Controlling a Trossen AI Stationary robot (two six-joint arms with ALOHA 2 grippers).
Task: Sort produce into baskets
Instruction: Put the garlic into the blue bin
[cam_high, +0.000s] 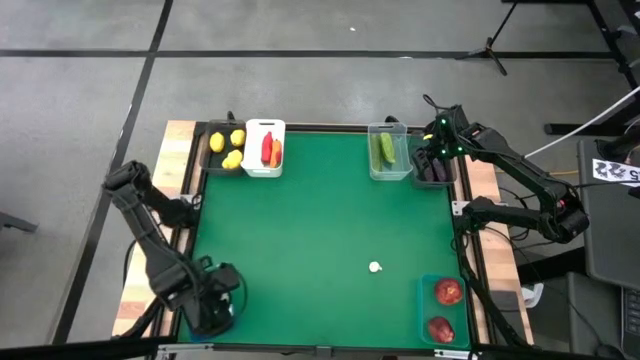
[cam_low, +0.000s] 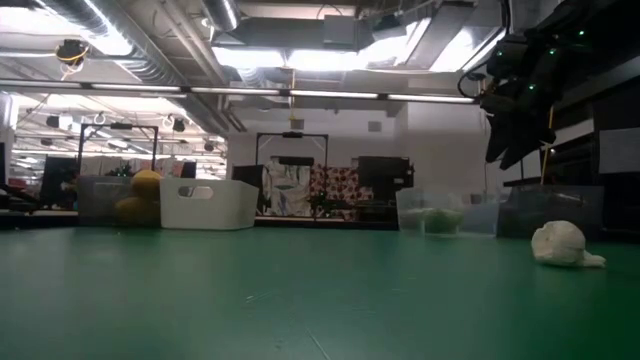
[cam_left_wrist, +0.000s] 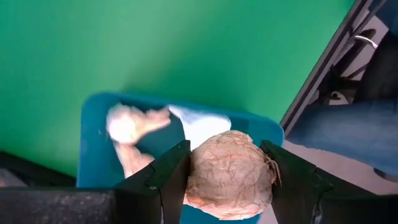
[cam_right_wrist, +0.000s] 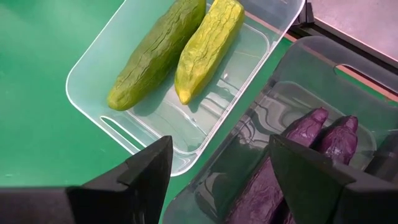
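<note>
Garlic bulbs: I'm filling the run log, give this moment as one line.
left gripper: holding garlic bulb above teal bin | right gripper: open above eggplant bin | loose garlic on mat

green table mat (cam_high: 320, 225) on a wooden-edged table (cam_high: 178, 135) (grey floor (cam_high: 300, 85) around it).

One garlic bulb (cam_high: 375, 267) sits alone on the green mat (cam_high: 310, 230); lemons (cam_high: 229, 148), chili and carrot, cucumbers (cam_high: 386, 149) fill far bins.
</note>
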